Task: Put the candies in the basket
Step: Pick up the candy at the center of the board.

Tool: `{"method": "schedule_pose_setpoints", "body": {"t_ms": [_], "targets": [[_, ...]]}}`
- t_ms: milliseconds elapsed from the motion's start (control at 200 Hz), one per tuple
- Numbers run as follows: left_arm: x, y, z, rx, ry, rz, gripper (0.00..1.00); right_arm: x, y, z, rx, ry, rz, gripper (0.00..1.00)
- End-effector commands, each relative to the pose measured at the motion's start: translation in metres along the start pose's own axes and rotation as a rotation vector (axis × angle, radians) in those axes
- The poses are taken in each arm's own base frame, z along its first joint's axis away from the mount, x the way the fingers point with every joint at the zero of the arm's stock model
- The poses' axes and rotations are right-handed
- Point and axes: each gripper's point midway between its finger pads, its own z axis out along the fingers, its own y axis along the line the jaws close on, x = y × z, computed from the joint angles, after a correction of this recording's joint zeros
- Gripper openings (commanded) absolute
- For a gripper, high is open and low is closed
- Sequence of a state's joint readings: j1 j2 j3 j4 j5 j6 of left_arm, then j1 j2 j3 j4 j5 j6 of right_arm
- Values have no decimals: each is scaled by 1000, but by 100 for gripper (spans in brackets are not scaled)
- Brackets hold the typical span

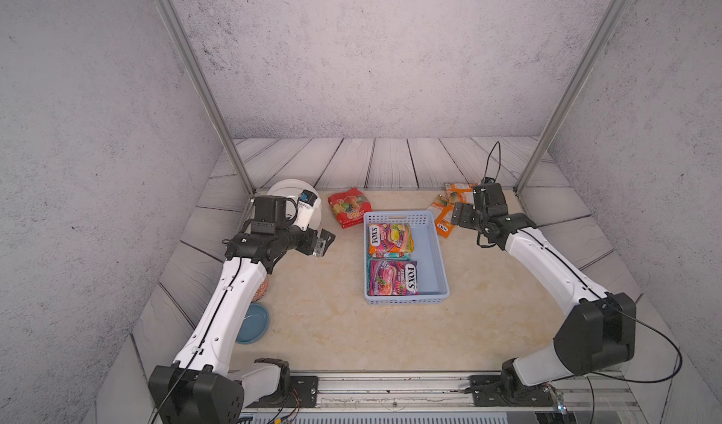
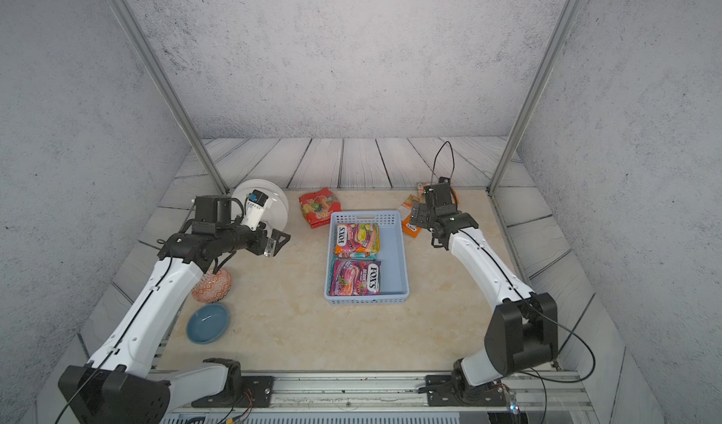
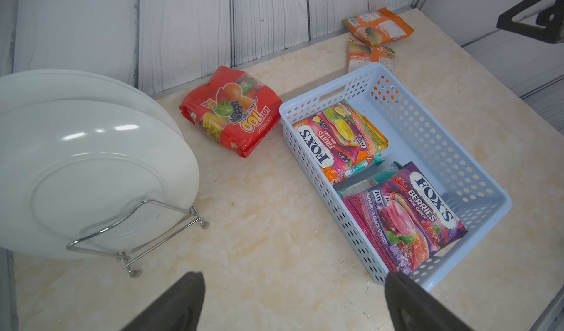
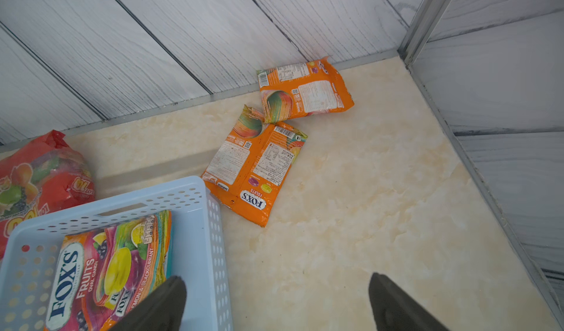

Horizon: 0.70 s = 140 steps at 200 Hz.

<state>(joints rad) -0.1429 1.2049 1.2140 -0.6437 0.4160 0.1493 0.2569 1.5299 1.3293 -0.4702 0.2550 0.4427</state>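
Right wrist view: empty, released right hand [image 4: 276,279] just short of nearer orange bag [image 4: 254,167], far right of basket [image 4: 137,198], long axis toward hand; left hand [image 3: 294,276] released too, farther off

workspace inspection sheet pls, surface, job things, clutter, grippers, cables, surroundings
Surface: marble-look tabletop, no spills seen.
Job's things: pale blue basket holds Fox's Fruits bag, Fox's Berries bag, teal bags beneath; red bag, far orange bag, near orange bag lie outside.
Clutter: white plates in wire rack, blue bowl, patterned bowl.
Grippers: left gripper open, empty; right gripper open, empty.
Cables: black cable loops above right wrist.
Surroundings: grey walls, aluminium posts.
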Motion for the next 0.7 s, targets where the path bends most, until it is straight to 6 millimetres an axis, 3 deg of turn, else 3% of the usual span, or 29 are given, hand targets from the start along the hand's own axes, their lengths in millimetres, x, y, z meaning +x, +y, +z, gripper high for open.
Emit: {"method": "schedule_pose_setpoints", "body": {"t_ms": [0,340,510,575,696], "targets": [[-2,9,-2,-34,-30,-38,98,2,5,16,-25,60,79,96],[-2,12,-6,-42,-35,-34,98,8,-10,72,-33,178,267,89],[-9,12,-13,-52,-43,-27,98,16,-16,102,-95,268,397,80],[-10,12,-12,-51,-44,-26,98,21,-16,114,-127,324,437,72],[-12,14,-17,-67,-38,-27,98,35,-19,137,-147,395,515,68]]}}
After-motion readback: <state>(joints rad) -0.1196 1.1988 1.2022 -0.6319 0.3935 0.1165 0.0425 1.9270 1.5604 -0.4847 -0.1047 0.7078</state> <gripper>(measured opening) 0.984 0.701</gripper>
